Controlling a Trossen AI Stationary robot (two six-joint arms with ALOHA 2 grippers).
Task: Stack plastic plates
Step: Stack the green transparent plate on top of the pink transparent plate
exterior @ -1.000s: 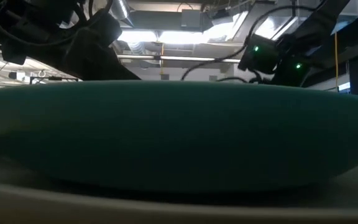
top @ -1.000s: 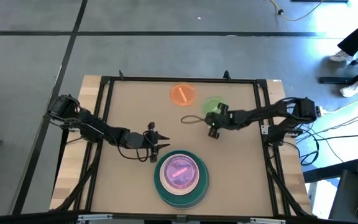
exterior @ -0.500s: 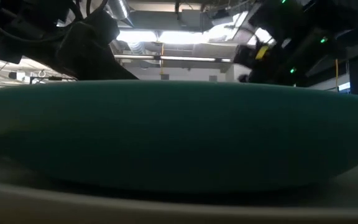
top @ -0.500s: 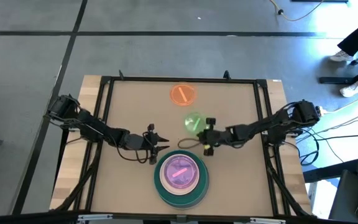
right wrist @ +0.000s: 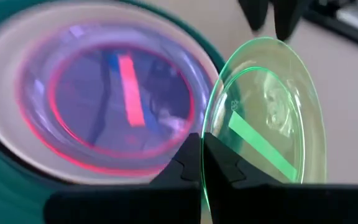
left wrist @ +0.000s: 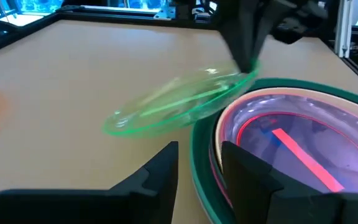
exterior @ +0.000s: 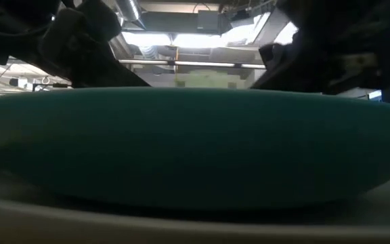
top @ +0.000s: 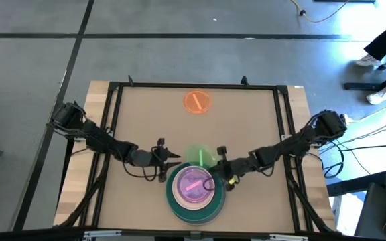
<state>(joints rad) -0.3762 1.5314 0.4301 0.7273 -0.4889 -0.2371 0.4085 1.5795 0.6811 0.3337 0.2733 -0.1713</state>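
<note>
The small green plate [top: 196,156] is clamped by its rim in my right pincer [top: 218,167], whose fingers are fully closed on the edge. In the right wrist view the green plate [right wrist: 267,118] stands on edge between the two dark fingers [right wrist: 191,163], its face turned toward the stack. In the left wrist view the same plate [left wrist: 178,102] is tilted, clear of the counter [top: 246,120], its raised edge just beside the stack's rim.

The stack [top: 194,191] sits at the near middle of the counter. Its bottom member is the large teal plate [top: 214,208]; inside it I see a pale rim [top: 177,195], then a clear bluish plate, and uppermost the translucent pink plate [top: 194,184] with a pink strip across its centre. In the low view the teal plate [exterior: 195,146] fills nearly the whole width, and I cannot tell anything of the plates above it from there.

The small orange plate [top: 196,102] lies flat near the far edge of the counter, well apart from the stack.

My left pincer [top: 165,158] waits just beside the stack on its left side, fingers partly open and holding nothing; its two fingers [left wrist: 157,176] point at the teal rim.

A person's legs and shoes [top: 380,47] show on the floor beyond the counter's far right corner.
</note>
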